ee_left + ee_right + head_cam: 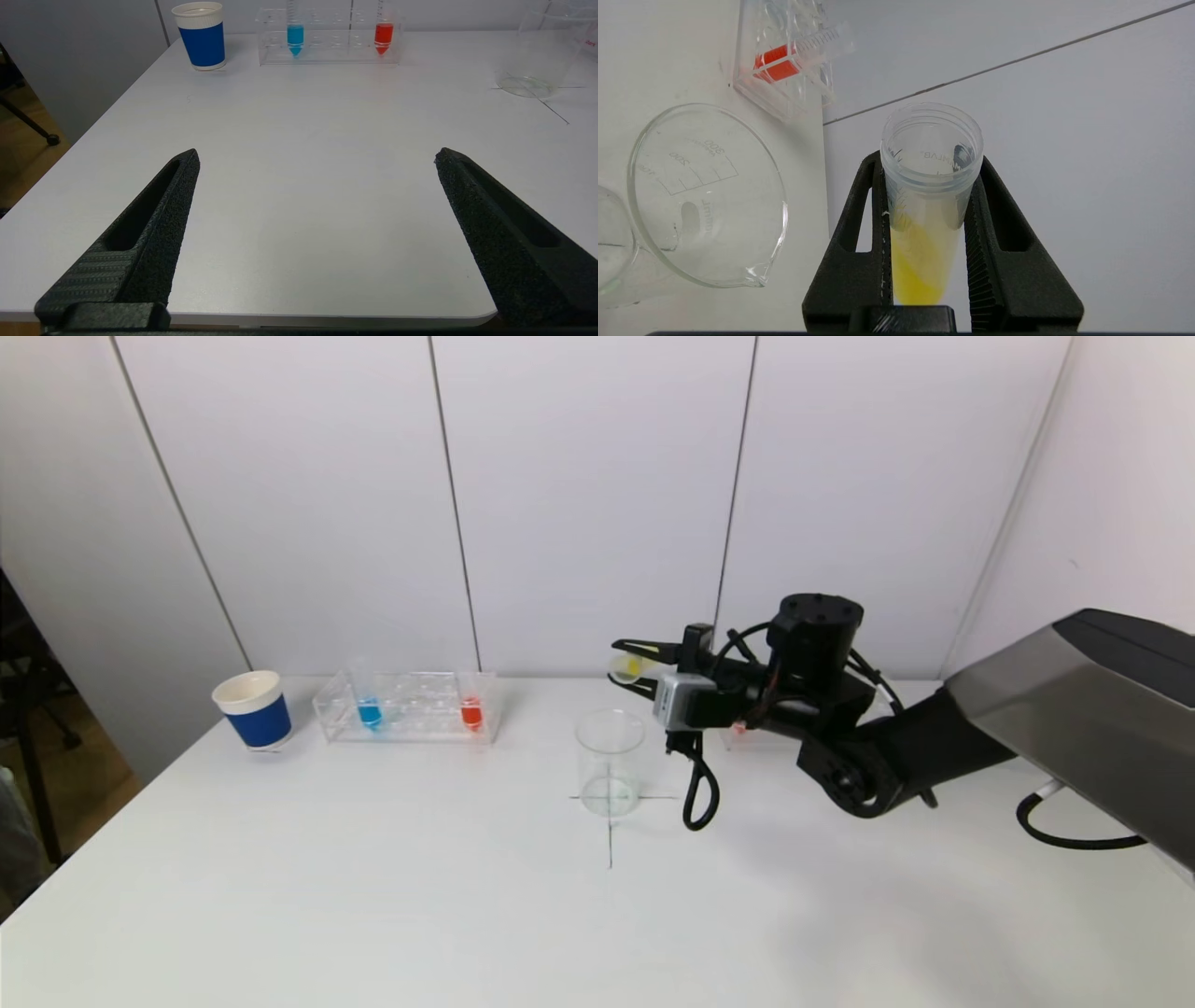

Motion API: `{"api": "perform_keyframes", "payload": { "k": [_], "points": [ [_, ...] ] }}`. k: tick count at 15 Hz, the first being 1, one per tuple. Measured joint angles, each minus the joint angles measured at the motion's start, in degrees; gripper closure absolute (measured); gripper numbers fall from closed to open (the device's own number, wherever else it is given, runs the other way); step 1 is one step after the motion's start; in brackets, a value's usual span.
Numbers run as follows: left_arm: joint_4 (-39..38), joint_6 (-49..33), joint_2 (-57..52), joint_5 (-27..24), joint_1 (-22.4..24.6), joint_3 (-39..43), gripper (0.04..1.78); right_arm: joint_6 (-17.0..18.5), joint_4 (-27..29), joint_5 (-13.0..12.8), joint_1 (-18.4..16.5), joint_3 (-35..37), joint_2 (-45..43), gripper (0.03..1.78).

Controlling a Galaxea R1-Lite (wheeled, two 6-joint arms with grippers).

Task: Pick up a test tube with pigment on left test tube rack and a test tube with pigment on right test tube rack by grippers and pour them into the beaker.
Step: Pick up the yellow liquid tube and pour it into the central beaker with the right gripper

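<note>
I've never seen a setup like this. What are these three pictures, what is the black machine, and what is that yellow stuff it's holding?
It is a robot with two arms, each ending in a two-fingered gripper. The wide picture comes from a camera on its head; the other two come from cameras on its wrists. On the white table stand a clear glass beaker, a blue paper cup with a white rim, and a clear plastic rack holding a tube of blue liquid and a tube of red liquid. The right gripper is shut on an open plastic tube of yellow liquid, tipped over just above the beaker. The left gripper waits open near the table's front edge, holding nothing.
</note>
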Motion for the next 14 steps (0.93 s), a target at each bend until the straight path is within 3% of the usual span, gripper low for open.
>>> {"api": "perform_keyframes", "payload": {
  "k": [14],
  "points": [
    [-0.02, 0.0, 0.0, 0.0, 0.0, 0.0, 0.06, -6.92, 1.99, -0.45, -1.76, -4.77, 4.41, 1.31]
  ]
}}
